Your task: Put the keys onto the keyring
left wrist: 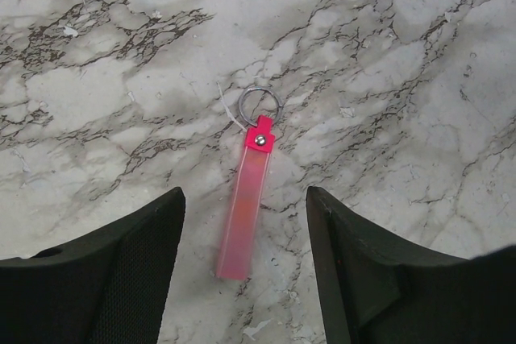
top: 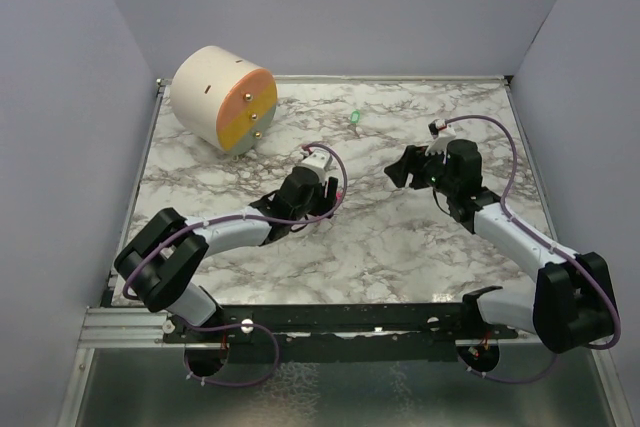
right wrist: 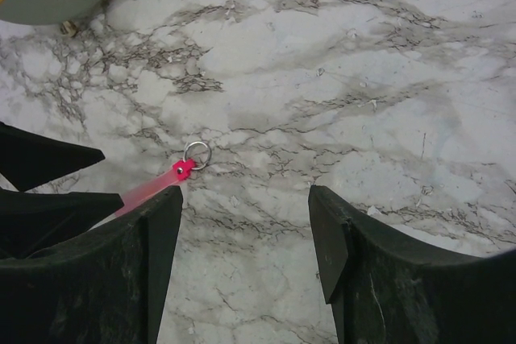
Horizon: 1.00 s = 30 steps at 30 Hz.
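The left gripper (left wrist: 246, 196) is spread wide and empty, straddling the pink strap (left wrist: 242, 223) mid-counter (top: 400, 257); its ring (left wrist: 260, 105) is bare. The right gripper (right wrist: 246, 192), equally open and empty, hovers nearby. A green key (top: 354, 117) lies apart, towards the far edge. Threading looks unstarted.

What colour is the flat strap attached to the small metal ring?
Translucent pink-red strap, brighter at the riveted end; clearest in left wrist view.

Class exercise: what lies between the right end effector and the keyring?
Nothing: bare marble separates the right end effector from the keyring, in the right wrist view.
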Available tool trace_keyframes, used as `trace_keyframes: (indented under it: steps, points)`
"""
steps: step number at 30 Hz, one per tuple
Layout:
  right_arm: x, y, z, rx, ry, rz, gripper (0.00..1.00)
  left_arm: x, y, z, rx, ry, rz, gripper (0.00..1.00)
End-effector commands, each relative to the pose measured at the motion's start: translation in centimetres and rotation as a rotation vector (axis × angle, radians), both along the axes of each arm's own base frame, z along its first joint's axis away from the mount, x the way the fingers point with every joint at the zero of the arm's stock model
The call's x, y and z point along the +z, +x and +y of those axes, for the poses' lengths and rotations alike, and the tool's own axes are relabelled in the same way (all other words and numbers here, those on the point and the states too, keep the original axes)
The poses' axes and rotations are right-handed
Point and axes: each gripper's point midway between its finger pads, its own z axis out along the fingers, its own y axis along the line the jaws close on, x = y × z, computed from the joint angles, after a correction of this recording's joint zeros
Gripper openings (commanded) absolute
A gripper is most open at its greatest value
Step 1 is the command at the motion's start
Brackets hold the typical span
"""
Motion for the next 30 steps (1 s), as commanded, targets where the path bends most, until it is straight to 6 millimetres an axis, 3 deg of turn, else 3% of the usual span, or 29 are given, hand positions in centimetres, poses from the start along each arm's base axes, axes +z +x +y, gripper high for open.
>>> trace_keyframes:
  steps: [1, 15, 23, 30]
  points:
    - [1.4, 0.9, 0.2, 0.004, -0.008, -0.049, 0.64, -0.2, 0.0, 0.1, 0.025, -0.011, -0.009, 0.63]
    - [0.7, 0.7, 0.8, 0.032, 0.0, -0.028, 0.63, -3.0, -2.1, 1.1, 0.008, 0.024, 0.056, 0.62]
    - [0.7, 0.5, 0.9, 0.038, 0.004, -0.024, 0.63, -4.4, -2.3, 1.5, 0.006, 0.063, 0.075, 0.61]
    - [0.7, 0.5, 0.9, 0.039, 0.001, -0.024, 0.63, -5.1, -2.4, 1.6, 0.004, 0.088, 0.079, 0.54]
